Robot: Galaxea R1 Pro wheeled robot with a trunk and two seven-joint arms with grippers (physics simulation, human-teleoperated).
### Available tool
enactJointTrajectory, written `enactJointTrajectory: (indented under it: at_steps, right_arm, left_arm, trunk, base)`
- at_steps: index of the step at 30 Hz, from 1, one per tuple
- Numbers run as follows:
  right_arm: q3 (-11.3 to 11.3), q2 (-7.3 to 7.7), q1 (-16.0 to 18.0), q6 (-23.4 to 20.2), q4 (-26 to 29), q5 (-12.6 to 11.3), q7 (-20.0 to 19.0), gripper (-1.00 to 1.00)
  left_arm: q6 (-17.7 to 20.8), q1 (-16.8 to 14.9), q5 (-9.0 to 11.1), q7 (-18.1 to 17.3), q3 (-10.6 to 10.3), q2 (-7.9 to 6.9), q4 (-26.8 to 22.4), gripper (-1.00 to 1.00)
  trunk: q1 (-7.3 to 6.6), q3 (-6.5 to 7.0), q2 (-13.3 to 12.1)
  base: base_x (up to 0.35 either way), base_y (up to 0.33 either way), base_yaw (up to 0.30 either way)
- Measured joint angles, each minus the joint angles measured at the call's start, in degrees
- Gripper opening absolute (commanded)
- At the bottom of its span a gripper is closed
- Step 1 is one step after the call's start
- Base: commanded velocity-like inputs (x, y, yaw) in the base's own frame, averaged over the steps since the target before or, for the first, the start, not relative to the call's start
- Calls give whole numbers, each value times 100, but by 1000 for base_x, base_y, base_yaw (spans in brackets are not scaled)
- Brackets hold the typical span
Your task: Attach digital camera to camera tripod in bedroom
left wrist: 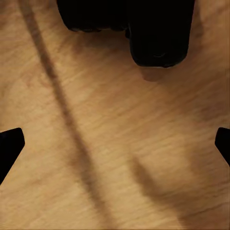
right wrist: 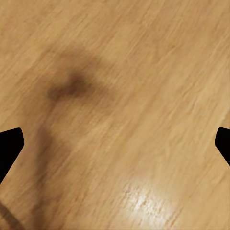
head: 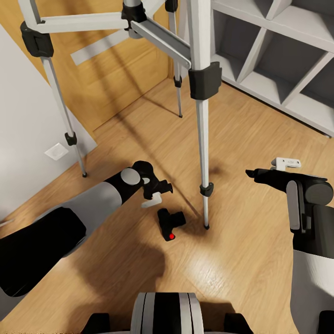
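Note:
The digital camera (head: 170, 223), small and black with a red dot, lies on the light wood floor beside the foot of the nearest tripod leg. The camera tripod (head: 200, 51) stands over it on silver legs with black joints; its head is out of view. My left gripper (head: 157, 192) hovers just above and left of the camera, open and holding nothing. In the left wrist view the camera (left wrist: 143, 28) lies ahead of the wide-spread fingertips (left wrist: 10, 143). My right gripper (head: 255, 174) hangs open over bare floor to the right, and its fingertips (right wrist: 10, 143) are spread apart.
A white shelf unit (head: 278, 60) stands at the back right. A wooden door (head: 111, 74) is behind the tripod, and a white wall (head: 28, 116) with a small plate (head: 56, 151) is at the left. My base (head: 167, 311) shows at the bottom.

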State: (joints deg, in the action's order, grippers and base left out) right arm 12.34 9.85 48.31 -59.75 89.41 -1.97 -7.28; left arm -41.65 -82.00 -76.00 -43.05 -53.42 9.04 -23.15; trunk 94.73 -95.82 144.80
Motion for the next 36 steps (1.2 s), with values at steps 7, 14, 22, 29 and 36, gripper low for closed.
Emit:
enactJointTrajectory:
  at_steps: [7,14,22,29,36]
  right_arm:
    - [0,1,0,0,21,1,0,100]
    - [0,-1,0,0,26,2,0,100]
    - [0,-1,0,0,28,2,0,100]
    - [0,-1,0,0,33,2,0,100]
    - [0,-1,0,0,36,2,0,100]
  left_arm:
    - [-30,-81,639,-223,1,-13,0,100]
    - [-33,-114,934,-412,-6,-5,-3,100]
    - [-26,-131,1084,-523,-10,-3,-2,100]
    - [-31,-135,1123,-559,-11,9,-2,100]
    - [-39,-138,1130,-586,-11,16,-8,100]
  trunk:
    - [0,-65,0]
    - [0,-129,0]
    - [0,-201,0]
    - [0,-261,0]
    - [0,-319,0]
  base:
    - [0,0,0]
    - [0,0,0]
    - [0,0,0]
    - [0,0,0]
    - [0,0,0]
